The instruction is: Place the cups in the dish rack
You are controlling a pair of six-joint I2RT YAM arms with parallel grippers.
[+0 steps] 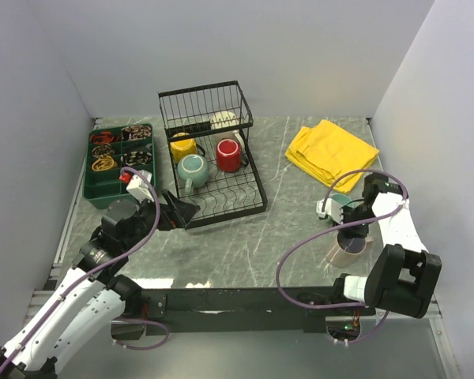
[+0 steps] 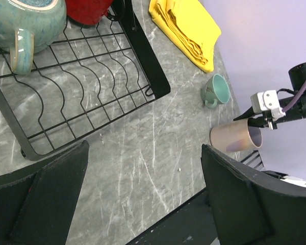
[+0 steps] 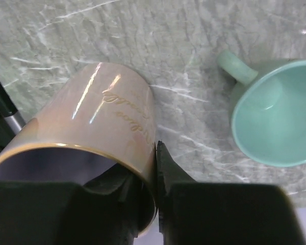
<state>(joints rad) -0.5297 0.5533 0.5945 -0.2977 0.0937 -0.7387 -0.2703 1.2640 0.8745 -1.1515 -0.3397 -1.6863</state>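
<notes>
The right gripper (image 3: 154,176) pinches the wall of the pinkish-beige mug (image 3: 107,112), one finger inside its lavender mouth and one outside. The mug is upright at the right of the grey marbled table (image 1: 284,229), with the small teal mug (image 3: 275,122) just beside it. The left gripper (image 1: 182,213) hangs with jaws spread wide by the near corner of the dish rack (image 1: 229,197), which holds the yellow mug (image 1: 182,147), red mug (image 1: 228,155), large teal mug (image 1: 193,170) and cream mug (image 1: 223,121)

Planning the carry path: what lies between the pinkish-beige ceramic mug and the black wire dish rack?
Only bare grey marbled tabletop, per left wrist view.
</notes>
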